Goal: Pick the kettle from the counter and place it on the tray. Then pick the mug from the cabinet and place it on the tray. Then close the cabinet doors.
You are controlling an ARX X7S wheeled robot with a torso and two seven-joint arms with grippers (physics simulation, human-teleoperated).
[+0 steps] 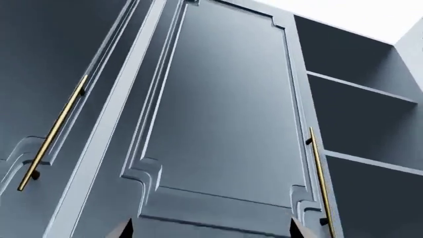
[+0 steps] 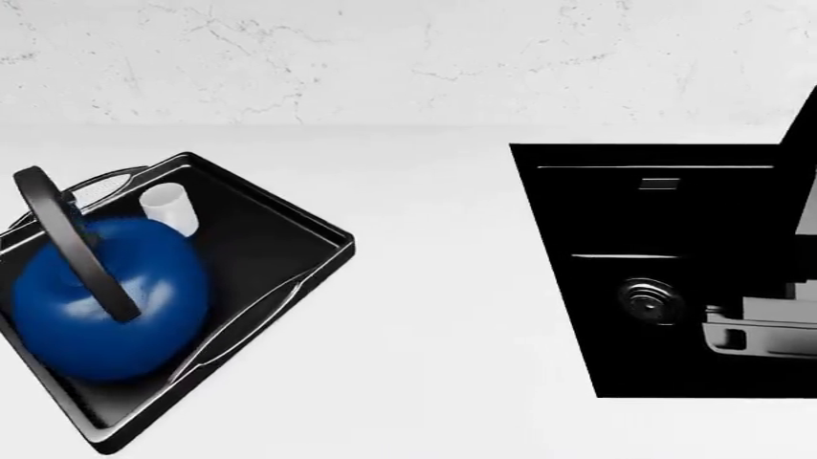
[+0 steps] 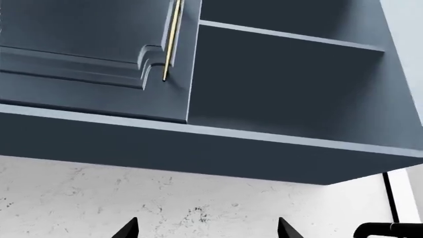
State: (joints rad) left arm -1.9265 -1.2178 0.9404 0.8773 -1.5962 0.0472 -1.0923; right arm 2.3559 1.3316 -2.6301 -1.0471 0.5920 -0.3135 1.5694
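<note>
The deep-blue kettle [image 2: 109,301] with its arched black handle stands on the black tray [image 2: 275,253] at the left of the white counter [image 2: 434,316]. A small white mug [image 2: 170,207] stands on the tray beside it. My left gripper [image 1: 211,233] is open and empty, facing a blue-grey cabinet door [image 1: 225,109] with a gold handle [image 1: 320,183]. To one side of that door the cabinet is open, showing bare shelves [image 1: 363,89]. My right gripper [image 3: 207,229] is open and empty below the cabinet, which shows a door [image 3: 86,44] and an open shelf [image 3: 290,37].
The black double sink [image 2: 664,268] is set in the counter at the right, with a grey robot part [image 2: 766,325] over it. The white marbled wall [image 2: 408,57] runs behind. Another door has a gold handle [image 1: 53,134]. A black tap [image 3: 390,229] shows by the wall.
</note>
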